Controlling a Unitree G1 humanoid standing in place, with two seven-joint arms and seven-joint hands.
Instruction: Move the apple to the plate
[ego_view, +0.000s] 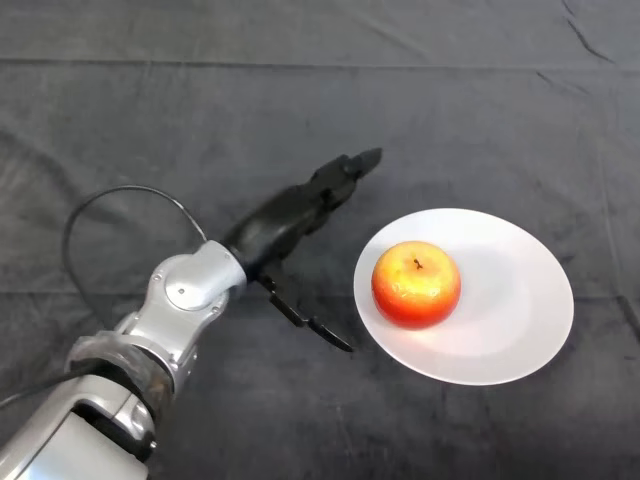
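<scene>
— On the dark-clothed counter?
— White plate, right of centre.
— Robot hand?
— Just left of plate, fingers spread, gripping nothing.
— Apple?
— Resting on plate's left half, stem up.

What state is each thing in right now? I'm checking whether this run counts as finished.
apple: upright, stem up, resting on the plate, not held.
plate: flat on the dark cloth, holding the apple on its left part.
left hand: open, fingers straight, beside the plate, touching nothing.
</scene>
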